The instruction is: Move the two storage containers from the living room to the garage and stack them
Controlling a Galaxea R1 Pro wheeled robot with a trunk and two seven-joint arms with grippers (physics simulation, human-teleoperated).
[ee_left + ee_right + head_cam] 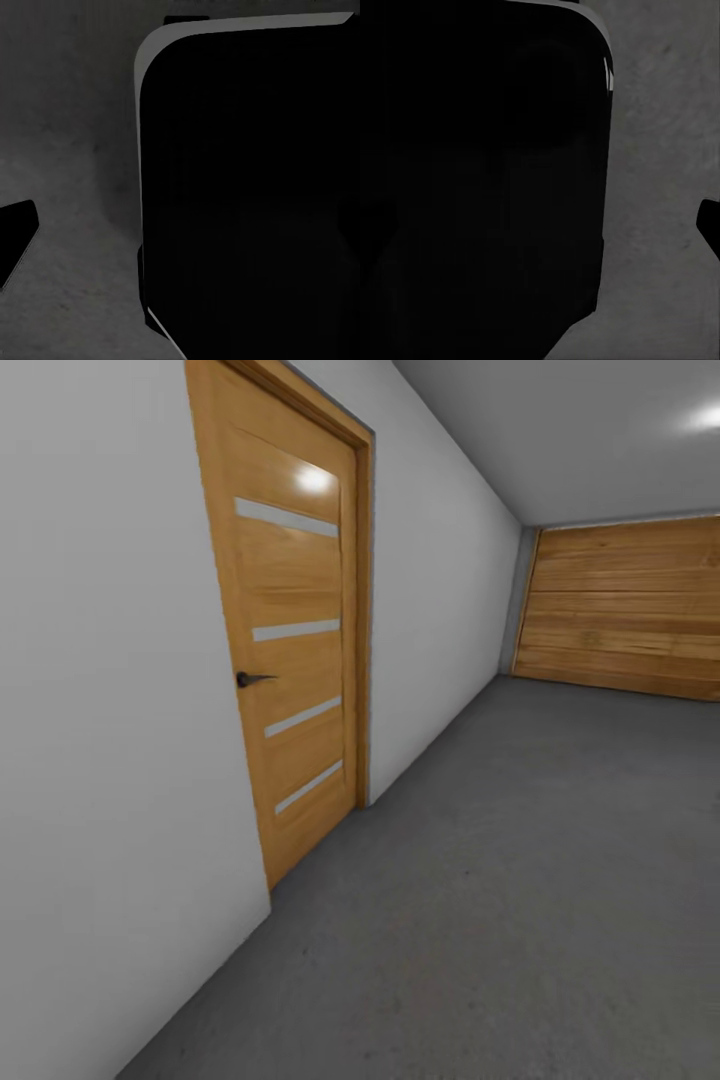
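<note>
Ahead, floor (520,880) meets orange door (290,650); hands perhaps hidden.

1. Your head view is evenly bright; a ceiling light (705,417) glows at the upper corner.
2. Glare spots the orange door (290,650) near its top.
3. The render is soft, and straight lines lean at the edges.
4. Both wrist views are dim, with black shapes over grey floor (67,150).

No text, label, number or sign can be read on any surface.
</note>
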